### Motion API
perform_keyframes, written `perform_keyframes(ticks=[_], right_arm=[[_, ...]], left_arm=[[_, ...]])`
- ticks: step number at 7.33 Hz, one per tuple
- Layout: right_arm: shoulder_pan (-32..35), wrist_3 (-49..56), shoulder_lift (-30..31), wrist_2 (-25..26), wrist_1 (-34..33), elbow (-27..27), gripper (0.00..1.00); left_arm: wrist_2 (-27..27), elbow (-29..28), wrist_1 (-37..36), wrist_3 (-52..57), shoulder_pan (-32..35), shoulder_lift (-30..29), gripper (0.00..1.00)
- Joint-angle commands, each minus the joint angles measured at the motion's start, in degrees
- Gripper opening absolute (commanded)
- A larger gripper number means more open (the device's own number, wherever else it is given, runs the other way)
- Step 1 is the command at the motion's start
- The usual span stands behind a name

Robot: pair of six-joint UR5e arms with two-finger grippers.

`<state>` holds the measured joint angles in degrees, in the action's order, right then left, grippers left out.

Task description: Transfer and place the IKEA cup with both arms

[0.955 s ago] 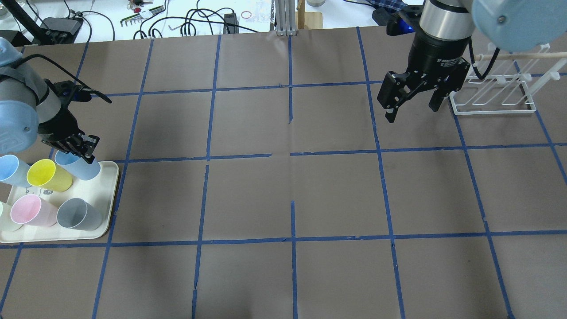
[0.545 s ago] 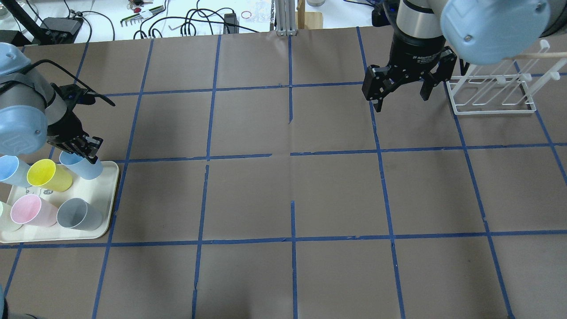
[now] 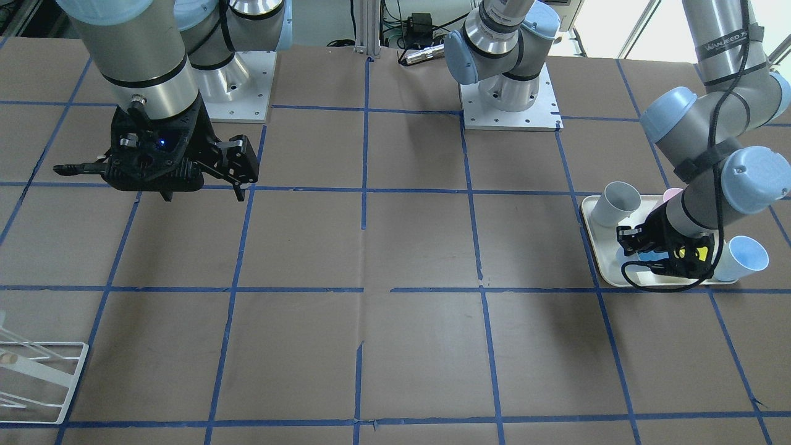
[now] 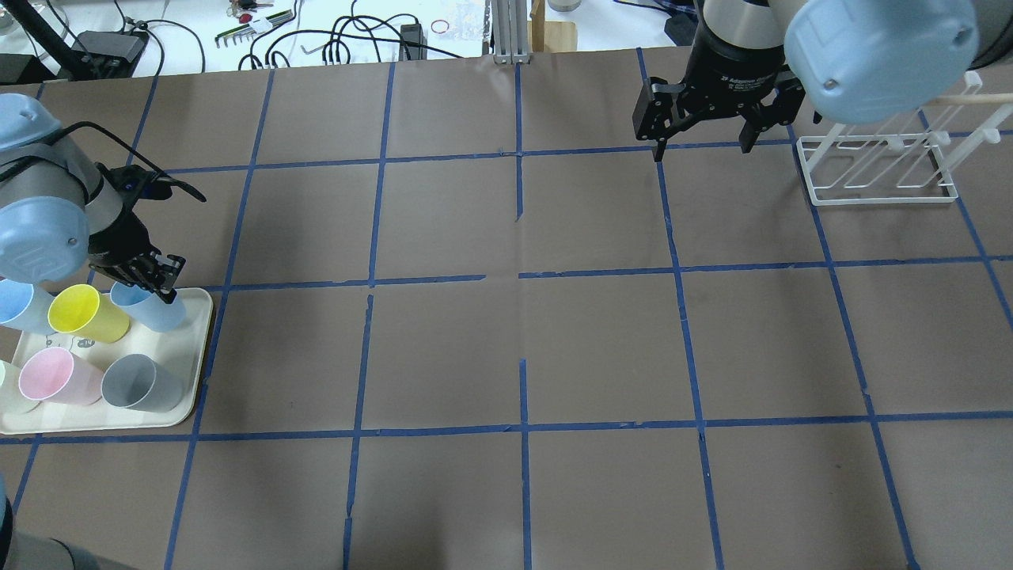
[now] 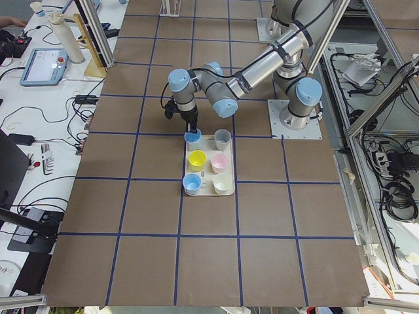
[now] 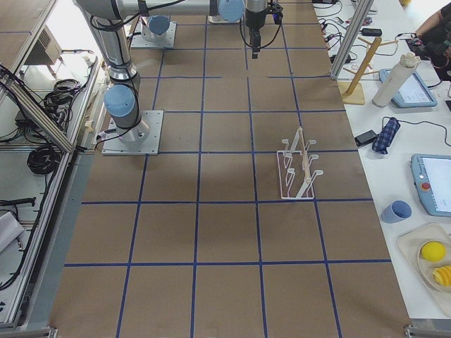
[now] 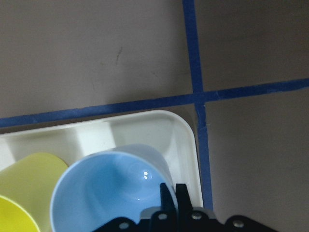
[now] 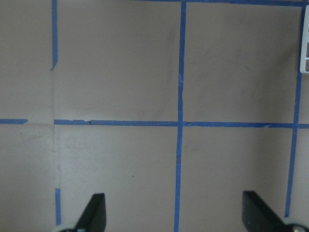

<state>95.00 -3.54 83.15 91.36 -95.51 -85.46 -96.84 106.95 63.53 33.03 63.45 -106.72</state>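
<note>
The IKEA cup (image 4: 158, 310) is pale blue and stands in the far right corner of the cream tray (image 4: 198, 356). My left gripper (image 4: 157, 283) is shut on its rim; in the left wrist view the gripper (image 7: 170, 194) pinches the wall of the cup (image 7: 106, 193). It also shows in the front view (image 3: 656, 253) and the exterior left view (image 5: 190, 128). My right gripper (image 4: 700, 141) hangs open and empty high over the far right of the table, beside the rack. Its fingers (image 8: 94, 212) stand wide apart.
The tray also holds a yellow cup (image 4: 87, 313), a second blue cup (image 4: 20, 305), a pink cup (image 4: 49, 374) and a grey cup (image 4: 141, 383). A white wire rack (image 4: 878, 170) stands at the far right. Blue tape lines grid the brown table.
My right gripper has risen and moved toward the table's far edge, still open. My left gripper and the blue cup have shifted slightly toward the tray's corner.
</note>
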Motion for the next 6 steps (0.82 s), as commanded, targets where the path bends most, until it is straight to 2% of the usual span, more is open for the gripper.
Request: perform_keyframes(ticks=[1,2,3,4,6], right_arm=[[0.01,-0.85,0.34,-1.01,-1.26,-1.45,1.0],[0.01,-0.85,1.83,-1.1,-1.44,-2.77,1.0],[0.01,-0.77,2.54,-1.1,-2.39,-3.65,1.0],[0.1,-0.68,2.63,-1.01,-2.4,-3.66,1.0],[0.1,-0.76,2.72,-1.01,-2.58,-3.4,1.0]], left_arm=[[0.08,0.28,0.01,-0.16,-0.08,-0.16,0.22],[0.25,0.37,0.36,-0.16,-0.08,-0.16,0.7],[0.6,0.37,0.71,-0.16,0.01,0.19,0.88],[0.6,-0.15,2.72,-0.42,0.18,1.67,0.99],[0.95,-1.56,7.9,-0.77,0.36,6.06,1.0]])
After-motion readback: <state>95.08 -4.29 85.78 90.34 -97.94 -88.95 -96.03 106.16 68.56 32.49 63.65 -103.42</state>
